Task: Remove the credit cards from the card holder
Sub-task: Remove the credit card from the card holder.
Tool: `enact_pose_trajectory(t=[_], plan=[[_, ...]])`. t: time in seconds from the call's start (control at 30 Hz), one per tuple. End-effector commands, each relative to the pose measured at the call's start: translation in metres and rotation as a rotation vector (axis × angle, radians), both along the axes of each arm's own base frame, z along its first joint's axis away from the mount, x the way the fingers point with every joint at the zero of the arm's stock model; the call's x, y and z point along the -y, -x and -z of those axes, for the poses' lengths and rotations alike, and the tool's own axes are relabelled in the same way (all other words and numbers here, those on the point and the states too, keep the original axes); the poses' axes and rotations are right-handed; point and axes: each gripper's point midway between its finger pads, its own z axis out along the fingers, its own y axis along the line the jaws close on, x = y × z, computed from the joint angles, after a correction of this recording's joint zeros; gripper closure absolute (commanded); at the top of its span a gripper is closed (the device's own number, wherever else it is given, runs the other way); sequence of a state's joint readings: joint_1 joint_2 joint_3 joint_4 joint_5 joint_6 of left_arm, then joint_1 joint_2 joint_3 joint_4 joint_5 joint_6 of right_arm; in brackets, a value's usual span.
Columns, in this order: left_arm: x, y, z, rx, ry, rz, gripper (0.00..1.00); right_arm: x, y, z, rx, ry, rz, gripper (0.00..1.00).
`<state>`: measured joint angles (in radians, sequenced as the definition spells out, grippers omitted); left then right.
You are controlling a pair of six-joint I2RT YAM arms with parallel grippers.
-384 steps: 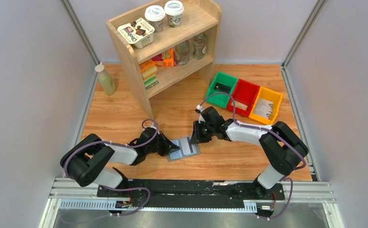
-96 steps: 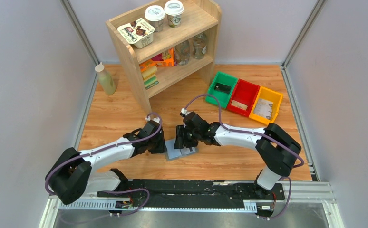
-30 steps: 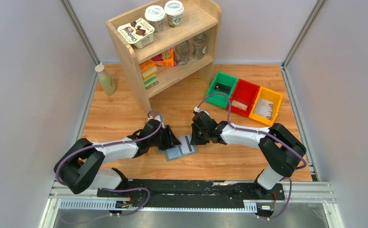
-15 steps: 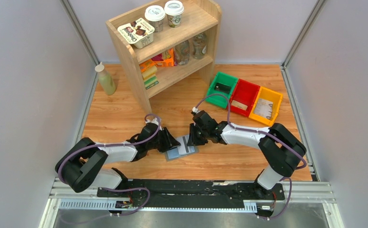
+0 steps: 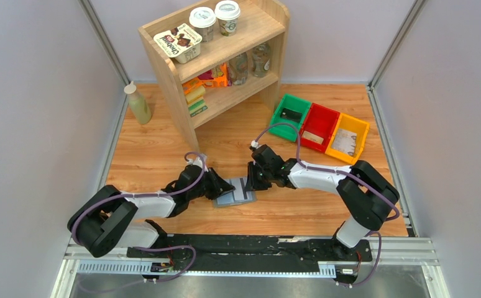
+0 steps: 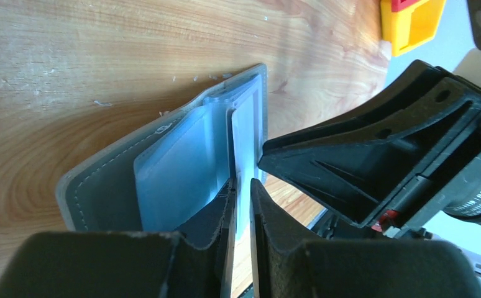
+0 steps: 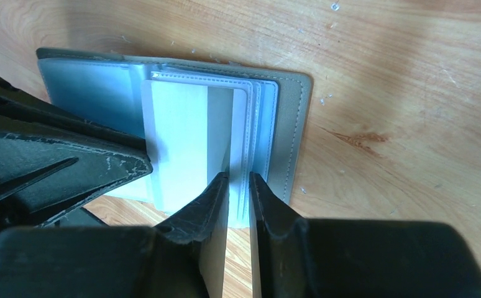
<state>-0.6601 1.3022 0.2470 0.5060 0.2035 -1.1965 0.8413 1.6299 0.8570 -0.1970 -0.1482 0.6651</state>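
Note:
The grey card holder (image 5: 238, 199) lies open on the wooden table between my arms, with its pale blue pockets (image 7: 260, 118) facing up. A whitish credit card (image 7: 182, 143) with a grey stripe sticks out of the right-hand pockets toward the left. It shows edge-on in the left wrist view (image 6: 244, 143). My left gripper (image 5: 225, 187) (image 6: 241, 183) is closing on this card's free end. My right gripper (image 5: 251, 182) (image 7: 238, 177) is slightly open, with its tips resting on the pocket side of the holder (image 6: 101, 186). Other cards stay hidden in the pockets.
A green bin (image 5: 291, 115), a red bin (image 5: 317, 127) and a yellow bin (image 5: 348, 136) stand at the back right. A wooden shelf (image 5: 219, 56) with cups and packets stands at the back. A bottle (image 5: 138, 104) stands at the back left.
My left gripper has risen a little, low over the holder's left half. The right gripper has stayed on the pocket side. The holder has shifted slightly left.

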Motion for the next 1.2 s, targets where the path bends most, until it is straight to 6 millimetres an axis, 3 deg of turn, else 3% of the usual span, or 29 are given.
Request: enact_pose_trajectory(t=[0.0,0.27,0.37,0.77,0.97,1.03,1.07,1.17], plan=[[0.011,-0.007,-0.030,0.075,0.123,0.005,0.81,-0.003,-0.005,0.002,0.018,-0.010,0.003,0.80],[0.011,-0.006,-0.035,0.088,0.153,0.001,0.90,-0.001,-0.004,0.007,0.008,0.003,0.010,0.80],[0.009,-0.005,-0.031,0.075,0.149,-0.003,1.00,0.000,-0.004,0.010,0.003,0.009,0.013,0.80],[-0.029,0.007,0.007,-0.060,0.015,-0.112,1.00,0.007,-0.005,0.020,-0.012,0.034,0.036,0.81],[-0.043,0.011,0.018,-0.092,-0.026,-0.154,1.00,0.000,-0.008,0.009,0.001,0.006,0.024,0.81],[-0.039,0.008,0.012,-0.061,-0.003,-0.136,0.90,-0.004,-0.010,0.002,0.009,-0.008,0.015,0.81],[-0.036,0.007,0.007,-0.046,0.007,-0.123,0.79,-0.006,-0.010,-0.002,0.013,-0.017,0.013,0.80],[-0.028,0.000,-0.005,-0.002,0.039,-0.093,0.66,-0.010,-0.014,-0.016,0.036,-0.042,0.011,0.78]])
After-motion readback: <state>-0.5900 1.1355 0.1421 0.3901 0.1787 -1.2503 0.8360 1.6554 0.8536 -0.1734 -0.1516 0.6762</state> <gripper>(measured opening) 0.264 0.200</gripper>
